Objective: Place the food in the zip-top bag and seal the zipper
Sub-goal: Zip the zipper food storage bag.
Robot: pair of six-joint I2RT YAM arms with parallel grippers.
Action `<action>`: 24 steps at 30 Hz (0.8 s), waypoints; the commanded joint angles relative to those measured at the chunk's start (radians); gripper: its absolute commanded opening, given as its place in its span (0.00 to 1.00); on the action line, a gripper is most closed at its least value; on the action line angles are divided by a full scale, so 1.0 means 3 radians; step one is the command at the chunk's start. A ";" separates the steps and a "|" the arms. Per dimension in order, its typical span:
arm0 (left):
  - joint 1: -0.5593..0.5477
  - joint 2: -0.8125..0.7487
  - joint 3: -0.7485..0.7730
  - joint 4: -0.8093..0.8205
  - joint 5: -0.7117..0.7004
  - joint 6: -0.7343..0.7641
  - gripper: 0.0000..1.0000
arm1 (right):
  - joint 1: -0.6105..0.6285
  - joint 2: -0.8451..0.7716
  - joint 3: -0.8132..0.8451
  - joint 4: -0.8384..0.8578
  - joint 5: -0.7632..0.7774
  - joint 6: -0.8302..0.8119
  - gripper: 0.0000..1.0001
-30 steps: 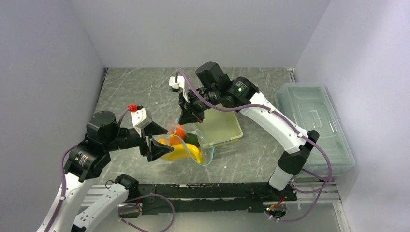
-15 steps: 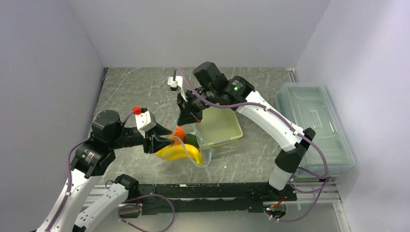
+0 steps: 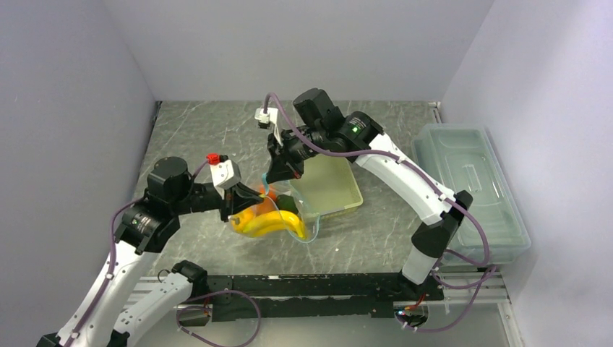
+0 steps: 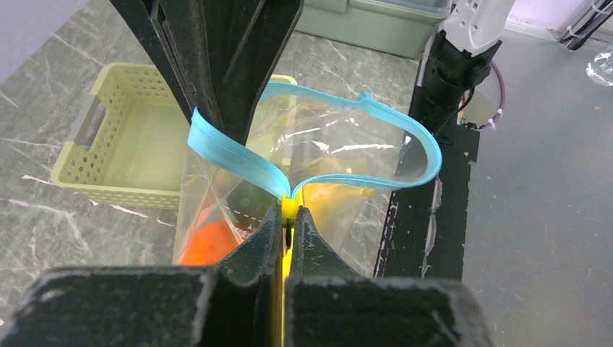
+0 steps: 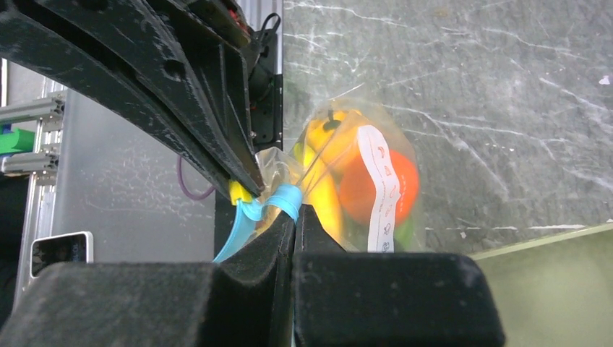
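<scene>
1. Food (image 3: 271, 224) sits inside the zip-top bag (image 4: 347, 155), held just beside the basket (image 3: 338, 210).
2. Your left fingers (image 4: 256, 238) and right fingers (image 5: 267, 246) each pinch the zipper (image 4: 231, 155).
3. Its mouth gapes between them; you have sealing left.

Bare bench (image 3: 195, 137) lies open at the far left and along the back wall, and between the basket (image 3: 340, 189) and the lidded box (image 3: 470, 188). The middle is blocked by the zip-top bag (image 3: 311, 228), pinched by left claw (image 3: 242, 204) and right claw (image 3: 272, 177), the basket just behind it.
</scene>
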 commanded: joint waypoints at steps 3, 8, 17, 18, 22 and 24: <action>-0.0014 -0.0099 0.0197 0.0205 -0.0251 0.0036 0.00 | -0.0042 -0.0243 -0.0257 0.0398 0.0038 0.0092 0.03; -0.0012 -0.0089 0.0344 0.0152 -0.0371 -0.0047 0.00 | -0.0066 -0.0371 -0.0540 0.0570 0.0185 0.0133 0.18; -0.0011 0.0116 0.0604 -0.0225 -0.0761 -0.0130 0.00 | -0.0170 -0.0729 -0.0880 0.0878 0.0734 0.0291 0.50; -0.0012 0.0154 0.0644 -0.0283 -0.0808 -0.0151 0.00 | -0.0174 -0.0777 -0.0904 0.0914 0.0860 0.0329 0.53; -0.0013 0.0309 0.0811 -0.0489 -0.1022 -0.0284 0.00 | -0.0183 -0.0991 -0.1045 0.1062 0.1275 0.0512 0.61; -0.0013 0.0377 0.0869 -0.0524 -0.1105 -0.0397 0.00 | -0.0186 -0.1103 -0.1131 0.1173 0.1437 0.0663 0.64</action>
